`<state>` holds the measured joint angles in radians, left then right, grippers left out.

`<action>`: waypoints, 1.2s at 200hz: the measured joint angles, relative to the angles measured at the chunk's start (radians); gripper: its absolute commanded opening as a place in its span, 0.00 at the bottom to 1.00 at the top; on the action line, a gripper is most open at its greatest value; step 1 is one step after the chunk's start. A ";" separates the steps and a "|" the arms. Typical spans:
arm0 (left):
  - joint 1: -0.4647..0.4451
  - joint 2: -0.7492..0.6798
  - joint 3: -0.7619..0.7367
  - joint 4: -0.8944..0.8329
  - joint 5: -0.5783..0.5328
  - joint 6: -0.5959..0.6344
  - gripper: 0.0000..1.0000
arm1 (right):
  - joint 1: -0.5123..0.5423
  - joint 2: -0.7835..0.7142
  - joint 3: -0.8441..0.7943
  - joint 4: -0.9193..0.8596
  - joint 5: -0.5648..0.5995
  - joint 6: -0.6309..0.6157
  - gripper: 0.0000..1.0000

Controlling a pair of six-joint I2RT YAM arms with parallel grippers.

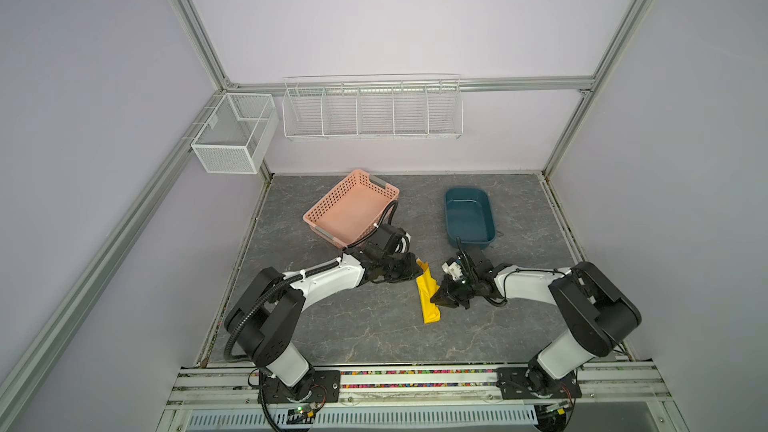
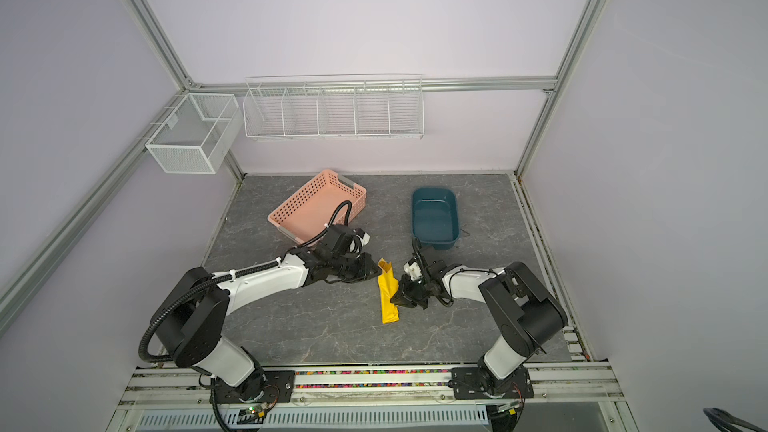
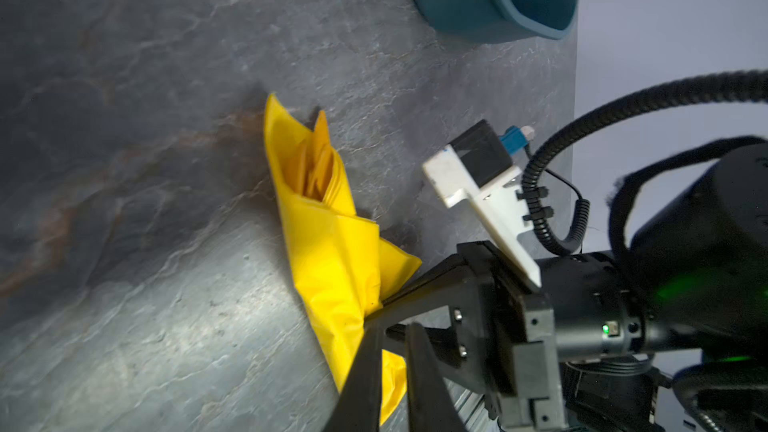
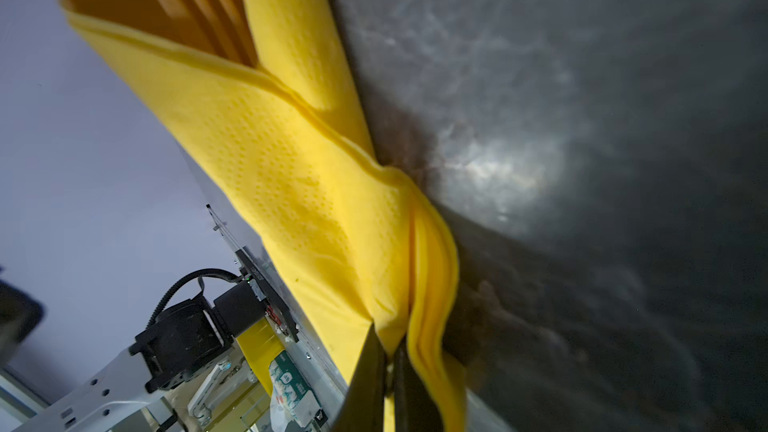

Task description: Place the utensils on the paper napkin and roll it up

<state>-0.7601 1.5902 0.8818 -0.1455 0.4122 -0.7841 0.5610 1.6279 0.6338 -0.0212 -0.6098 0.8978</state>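
Note:
The yellow paper napkin [image 1: 427, 297] [image 2: 388, 297] lies rolled into a narrow bundle at the table's middle, running front to back. Orange-gold utensils [image 3: 320, 168] [image 4: 187, 2] poke out of its open back end; the rest of them is hidden inside. My right gripper [image 1: 435, 297] [image 2: 395, 299] [image 4: 388, 351] comes in from the right and is shut on a fold at the napkin's [image 4: 291, 180] right edge. My left gripper [image 1: 415, 272] [image 2: 376, 272] [image 3: 392, 326] sits at the napkin's [image 3: 332, 243] left side near the back end, its fingers a narrow gap apart with nothing pinched.
A pink perforated basket [image 1: 332, 197] [image 2: 299, 201] stands behind the left arm, whose cable loops over the basket's near corner. A dark blue tub [image 1: 469, 243] [image 2: 434, 243] stands behind the right gripper. A white wire rack [image 1: 372, 110] hangs on the back frame and a mesh box on the left frame.

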 measured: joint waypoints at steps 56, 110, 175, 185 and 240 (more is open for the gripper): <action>-0.002 0.012 -0.218 0.208 -0.016 -0.166 0.35 | -0.023 0.043 -0.023 0.119 -0.073 0.046 0.07; -0.027 0.110 -0.222 0.431 0.018 -0.241 0.43 | -0.035 0.054 -0.040 0.168 -0.101 0.065 0.07; -0.032 0.136 -0.220 0.501 0.026 -0.270 0.50 | -0.051 0.060 -0.074 0.241 -0.132 0.093 0.07; -0.033 0.137 -0.219 0.501 0.022 -0.270 0.50 | -0.054 0.064 -0.078 0.252 -0.139 0.098 0.07; -0.050 0.177 -0.181 0.517 0.019 -0.270 0.51 | -0.069 0.098 -0.090 0.323 -0.190 0.124 0.07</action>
<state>-0.8097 1.7672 0.7010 0.3714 0.4309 -1.0542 0.4915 1.7256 0.5438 0.3016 -0.8001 1.0222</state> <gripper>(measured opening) 0.504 0.069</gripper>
